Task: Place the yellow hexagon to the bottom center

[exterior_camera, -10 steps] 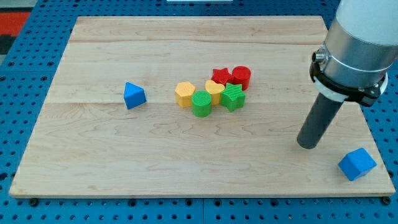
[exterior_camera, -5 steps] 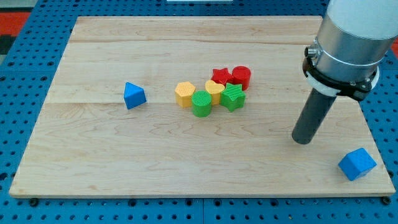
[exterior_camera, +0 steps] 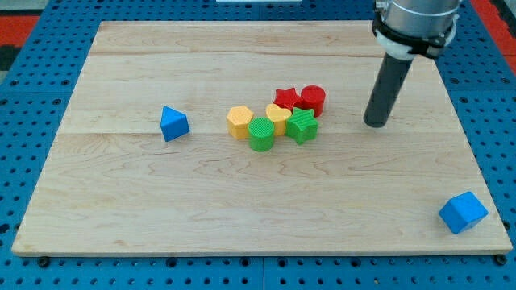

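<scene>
The yellow hexagon (exterior_camera: 239,122) sits near the board's middle, at the left end of a tight cluster. Beside it are a green cylinder (exterior_camera: 261,133), a yellow heart-like block (exterior_camera: 279,115), a green star (exterior_camera: 301,125), a red star (exterior_camera: 285,98) and a red cylinder (exterior_camera: 313,100). My tip (exterior_camera: 374,122) rests on the board to the right of the cluster, about level with the green star and clear of every block.
A blue triangular block (exterior_camera: 173,123) lies alone left of the cluster. A blue cube (exterior_camera: 463,212) sits near the board's bottom right corner. The wooden board (exterior_camera: 121,217) lies on a blue pegboard.
My tip has moved up and to the left, from near the blue cube to a spot right of the cluster. No block has moved.
</scene>
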Tool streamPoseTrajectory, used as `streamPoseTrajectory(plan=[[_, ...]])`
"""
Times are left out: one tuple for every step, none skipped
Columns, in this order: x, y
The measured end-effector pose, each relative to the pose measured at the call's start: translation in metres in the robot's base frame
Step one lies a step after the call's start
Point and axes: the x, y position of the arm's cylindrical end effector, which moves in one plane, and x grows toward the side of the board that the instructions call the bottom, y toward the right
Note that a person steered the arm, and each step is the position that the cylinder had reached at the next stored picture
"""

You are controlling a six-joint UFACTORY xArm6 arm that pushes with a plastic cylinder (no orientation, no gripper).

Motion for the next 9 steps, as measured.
streamPoseTrajectory(plan=[[-0.028, -0.012], [-0.058, -0.022], [-0.084, -0.051], [-0.087, -0.111], [-0.079, -0.17], [-0.046, -0.199], [-0.019, -0.198], [-0.004, -0.185], [0.016, -0.186]])
